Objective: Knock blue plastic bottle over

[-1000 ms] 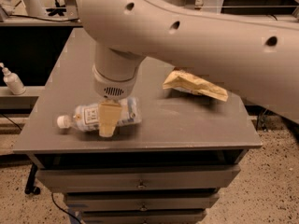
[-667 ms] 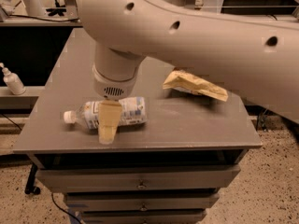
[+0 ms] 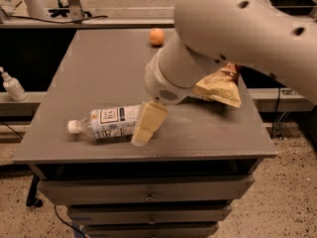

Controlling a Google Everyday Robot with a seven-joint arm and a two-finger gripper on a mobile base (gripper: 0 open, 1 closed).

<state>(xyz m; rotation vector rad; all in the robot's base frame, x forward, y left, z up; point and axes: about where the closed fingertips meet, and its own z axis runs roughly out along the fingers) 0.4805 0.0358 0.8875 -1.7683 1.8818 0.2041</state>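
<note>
The blue plastic bottle [image 3: 105,123] lies on its side near the front left of the grey table [image 3: 99,68]. Its white cap points left and its blue-and-white label faces up. My gripper [image 3: 146,126] hangs from the big white arm just right of the bottle, its tan fingers covering the bottle's base end. The arm hides the space behind the gripper.
A tan chip bag [image 3: 220,86] lies at the right of the table, partly behind the arm. An orange [image 3: 156,36] sits at the back edge. A small white pump bottle [image 3: 12,86] stands on a lower shelf to the left. Drawers are below the tabletop.
The arm has swung so more of the table shows. The bottle has rolled slightly right and stays on its side. The gripper has moved right to the bottle's base end.
</note>
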